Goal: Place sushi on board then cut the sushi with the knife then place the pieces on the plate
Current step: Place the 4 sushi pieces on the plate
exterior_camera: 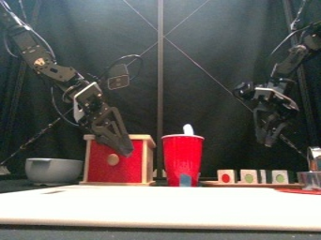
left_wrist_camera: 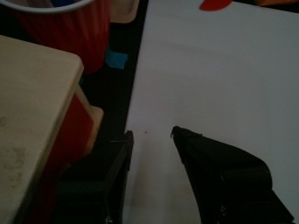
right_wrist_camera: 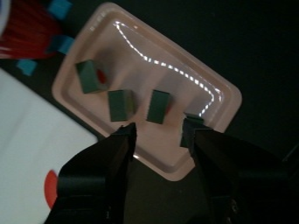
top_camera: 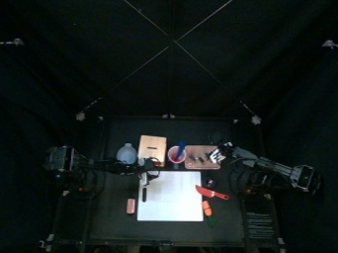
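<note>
Sushi pieces (right_wrist_camera: 121, 105) on pink tray (right_wrist_camera: 128, 52): probably light, stiff blocks; pinch across flat sides. Left gripper (left_wrist_camera: 152, 134), right gripper (right_wrist_camera: 160, 127) both apart, empty.

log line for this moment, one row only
left gripper: open, over white board | right gripper: open, above pink tray | sushi pieces: on tray

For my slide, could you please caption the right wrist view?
Right gripper hovers open above sushi pieces on the pink tray.

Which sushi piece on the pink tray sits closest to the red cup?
The lone sushi piece at the pink tray's end toward the red cup; the others sit nearer the right end effector.
</note>
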`<state>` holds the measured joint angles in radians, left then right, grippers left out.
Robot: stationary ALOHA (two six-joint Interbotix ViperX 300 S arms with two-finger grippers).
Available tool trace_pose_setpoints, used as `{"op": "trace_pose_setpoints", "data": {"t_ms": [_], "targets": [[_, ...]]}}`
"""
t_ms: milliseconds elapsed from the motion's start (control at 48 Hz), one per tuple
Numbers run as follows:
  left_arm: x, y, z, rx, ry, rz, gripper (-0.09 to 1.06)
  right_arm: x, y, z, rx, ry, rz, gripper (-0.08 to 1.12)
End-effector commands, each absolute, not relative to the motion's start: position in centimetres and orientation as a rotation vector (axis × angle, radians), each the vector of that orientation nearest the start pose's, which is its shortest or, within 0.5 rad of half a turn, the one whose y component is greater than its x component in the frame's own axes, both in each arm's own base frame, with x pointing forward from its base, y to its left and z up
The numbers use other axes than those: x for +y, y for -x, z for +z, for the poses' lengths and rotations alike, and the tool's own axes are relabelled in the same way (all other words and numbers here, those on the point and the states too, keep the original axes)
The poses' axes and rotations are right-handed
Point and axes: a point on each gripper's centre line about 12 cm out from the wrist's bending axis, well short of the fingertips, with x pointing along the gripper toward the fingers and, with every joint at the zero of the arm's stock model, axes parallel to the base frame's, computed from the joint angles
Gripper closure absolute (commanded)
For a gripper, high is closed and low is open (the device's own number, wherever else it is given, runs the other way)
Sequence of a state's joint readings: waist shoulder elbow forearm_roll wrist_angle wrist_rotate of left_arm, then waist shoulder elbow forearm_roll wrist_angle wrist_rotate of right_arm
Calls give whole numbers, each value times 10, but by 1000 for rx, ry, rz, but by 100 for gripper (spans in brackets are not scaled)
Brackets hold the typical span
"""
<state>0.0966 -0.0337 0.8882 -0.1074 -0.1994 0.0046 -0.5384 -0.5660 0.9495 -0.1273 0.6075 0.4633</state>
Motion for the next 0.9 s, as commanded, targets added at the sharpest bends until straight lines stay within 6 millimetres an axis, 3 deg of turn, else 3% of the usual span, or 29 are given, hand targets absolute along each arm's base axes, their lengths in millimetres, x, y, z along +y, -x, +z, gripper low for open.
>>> {"op": "trace_pose_setpoints", "data": {"t_ms": [21, 271, 417, 896], "targets": [[36, -340, 138, 624, 119, 146, 17, -114, -212, 224, 782, -474, -646, 22], [36, -338, 137, 630, 119, 148, 17, -81, -249, 249, 641, -361, -442, 22], [37, -337, 136, 636, 119, 148, 17, -69, -266, 252, 591, -279, -362, 22], [45, -337, 137, 631, 132, 174, 17, -37, -318, 233, 608, -61, -174, 22]]}}
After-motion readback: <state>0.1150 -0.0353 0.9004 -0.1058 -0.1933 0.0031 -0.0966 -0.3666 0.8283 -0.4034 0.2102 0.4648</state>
